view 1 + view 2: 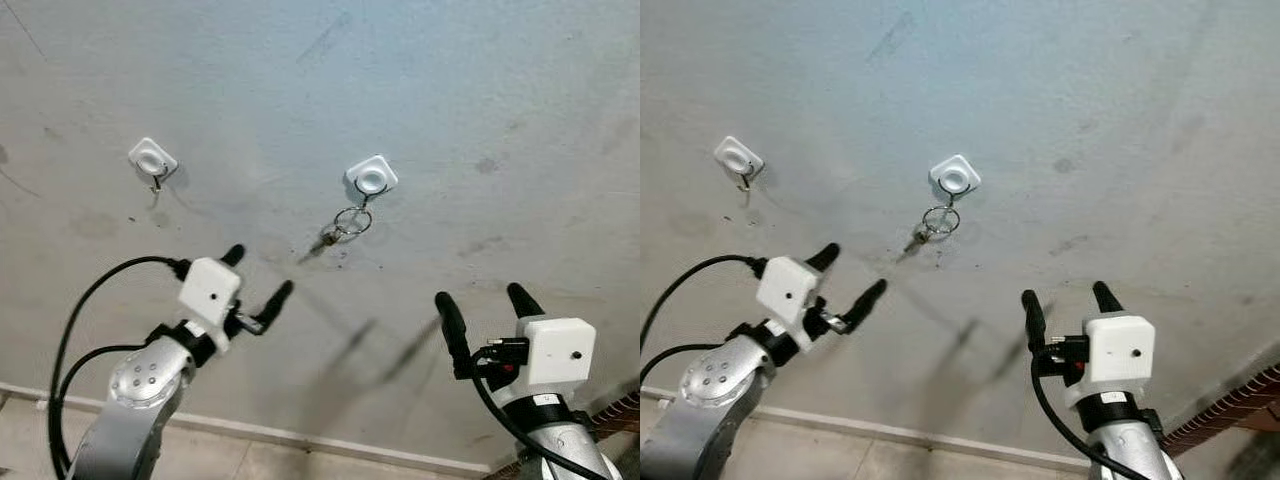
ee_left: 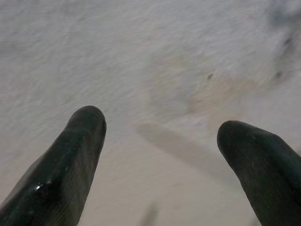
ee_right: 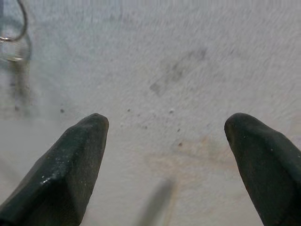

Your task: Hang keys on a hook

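The keys (image 1: 345,226) hang by their ring from the right hook (image 1: 371,177), apparently seated; the task looks done. Left gripper (image 1: 259,272) and right gripper (image 1: 480,294) are spread wide, holding nothing.

A set of keys (image 1: 342,228) on a thin metal ring hangs from a white, square-based hook (image 1: 371,177) fixed to a scuffed grey wall. The ring loops over the hook's small wire prong, and the dark key dangles below it to the left, lying close against the wall and casting a faint shadow. A second white hook (image 1: 152,157) of the same kind sits further left, with nothing hung on it.
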### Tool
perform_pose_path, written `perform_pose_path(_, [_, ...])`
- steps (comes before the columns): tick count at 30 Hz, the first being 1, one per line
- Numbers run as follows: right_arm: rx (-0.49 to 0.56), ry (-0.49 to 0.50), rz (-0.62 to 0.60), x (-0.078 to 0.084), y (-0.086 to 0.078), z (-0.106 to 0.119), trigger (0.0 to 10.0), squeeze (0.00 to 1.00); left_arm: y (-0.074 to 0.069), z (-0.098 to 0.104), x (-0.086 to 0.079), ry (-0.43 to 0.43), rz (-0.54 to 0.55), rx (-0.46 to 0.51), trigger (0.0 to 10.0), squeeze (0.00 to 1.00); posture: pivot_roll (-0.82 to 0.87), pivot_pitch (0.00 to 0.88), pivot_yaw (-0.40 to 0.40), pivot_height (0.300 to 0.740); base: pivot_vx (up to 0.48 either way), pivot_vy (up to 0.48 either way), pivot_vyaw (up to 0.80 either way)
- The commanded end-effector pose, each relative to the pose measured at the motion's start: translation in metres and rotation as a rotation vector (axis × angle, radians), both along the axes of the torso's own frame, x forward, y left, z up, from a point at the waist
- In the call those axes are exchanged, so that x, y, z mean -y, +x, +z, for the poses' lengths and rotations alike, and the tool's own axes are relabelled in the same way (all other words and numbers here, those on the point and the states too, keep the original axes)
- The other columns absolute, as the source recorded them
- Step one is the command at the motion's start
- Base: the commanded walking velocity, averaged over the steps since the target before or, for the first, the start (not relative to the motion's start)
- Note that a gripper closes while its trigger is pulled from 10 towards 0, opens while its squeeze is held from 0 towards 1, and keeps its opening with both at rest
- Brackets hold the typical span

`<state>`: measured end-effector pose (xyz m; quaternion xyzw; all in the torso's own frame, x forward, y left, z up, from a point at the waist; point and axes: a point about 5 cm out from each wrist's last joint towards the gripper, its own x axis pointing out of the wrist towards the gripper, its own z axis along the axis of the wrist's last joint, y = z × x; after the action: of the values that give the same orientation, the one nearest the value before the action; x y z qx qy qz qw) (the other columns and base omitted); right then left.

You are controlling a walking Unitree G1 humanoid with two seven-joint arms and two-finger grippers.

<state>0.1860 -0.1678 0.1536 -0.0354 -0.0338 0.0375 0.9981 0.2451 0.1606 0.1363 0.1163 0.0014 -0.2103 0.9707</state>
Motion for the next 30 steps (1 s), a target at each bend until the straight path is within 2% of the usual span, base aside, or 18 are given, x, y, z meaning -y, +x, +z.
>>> perform_pose_path(1, [-0.005, -0.007, -0.002, 0.002, 0.004, 0.001, 10.0, 1.00, -0.003, -0.005, -0.006, 0.029, 0.035, 0.000, 10.0, 0.00, 0.11, 0.000, -0.043, 0.740, 0.000, 0.000, 0.00])
perform_pose_path(4, [-0.008, 0.008, 0.014, 0.001, 0.008, 0.001, 10.0, 0.98, -0.005, -0.009, -0.010, 0.035, 0.073, -0.006, 10.0, 0.00, 0.11, 0.000, -0.056, 0.740, 0.000, 0.000, 0.00])
perform_pose_path(5, [-0.017, -0.004, 0.020, 0.000, 0.010, 0.000, 10.0, 0.86, -0.004, -0.009, -0.010, 0.038, 0.087, 0.001, 10.0, 0.00, 0.12, 0.000, -0.062, 0.740, 0.000, 0.000, 0.00])
perform_pose_path(6, [-0.027, 0.002, 0.017, 0.001, 0.012, -0.002, 10.0, 0.64, -0.003, -0.009, -0.011, 0.041, 0.096, 0.011, 10.0, 0.00, 0.12, 0.000, -0.062, 0.740, 0.000, 0.000, 0.00])
perform_pose_path(8, [-0.046, 0.010, 0.013, 0.001, 0.014, -0.004, 10.0, 0.63, -0.002, -0.009, -0.011, 0.041, 0.097, 0.016, 10.0, 0.00, 0.12, 0.000, -0.068, 0.740, 0.000, 0.000, 0.00])
perform_pose_path(11, [-0.061, 0.013, 0.007, 0.002, 0.016, -0.008, 10.0, 0.35, -0.001, -0.009, -0.008, 0.038, 0.094, 0.026, 10.0, 0.00, 0.12, 0.000, -0.067, 0.740, 0.000, 0.000, -0.24])
perform_pose_path(12, [-0.064, 0.021, 0.004, 0.002, 0.017, -0.009, 10.0, 0.23, 0.001, -0.008, -0.008, 0.036, 0.092, 0.027, 10.0, 0.00, 0.12, 0.000, -0.065, 0.740, 0.000, 0.000, -0.79])
perform_pose_path(13, [-0.067, 0.031, 0.000, 0.003, 0.017, -0.010, 10.0, 0.17, 0.002, -0.008, -0.007, 0.035, 0.092, 0.029, 10.0, 0.00, 0.12, 0.000, -0.065, 0.740, 0.000, 0.000, -0.79])
perform_pose_path(19, [-0.076, 0.041, 0.001, 0.001, 0.016, -0.012, 10.0, 0.11, 0.006, -0.006, -0.006, 0.023, 0.091, 0.032, 10.0, 0.00, 0.12, 0.000, -0.058, 0.740, 0.000, 0.000, -0.79])
perform_pose_path(20, [-0.080, 0.037, 0.000, 0.001, 0.015, -0.013, 10.0, 0.04, 0.006, -0.006, -0.007, 0.021, 0.101, 0.031, 10.0, 0.00, 0.12, 0.000, -0.058, 0.740, 0.000, 0.000, -0.79])
perform_pose_path(21, [-0.081, 0.039, -0.001, 0.001, 0.014, -0.014, 10.0, 0.00, 0.007, -0.005, -0.007, 0.008, 0.110, 0.021, 10.0, 0.00, 0.12, 0.000, -0.061, 0.740, 0.000, 0.000, -0.80])
perform_pose_path(23, [-0.081, 0.046, 0.001, 0.001, 0.014, -0.014, 10.0, 0.00, 0.007, -0.005, -0.007, 0.000, 0.108, 0.015, 10.0, 0.00, 0.12, 0.000, -0.065, 0.740, 0.000, 0.000, -0.79])
perform_pose_path(30, [-0.094, 0.057, 0.070, -0.007, 0.022, -0.015, 10.0, 0.00, 0.002, -0.001, -0.013, 0.007, 0.148, 0.024, 10.0, 0.00, 0.18, 0.000, -0.114, 0.740, 0.000, 0.000, 0.00])
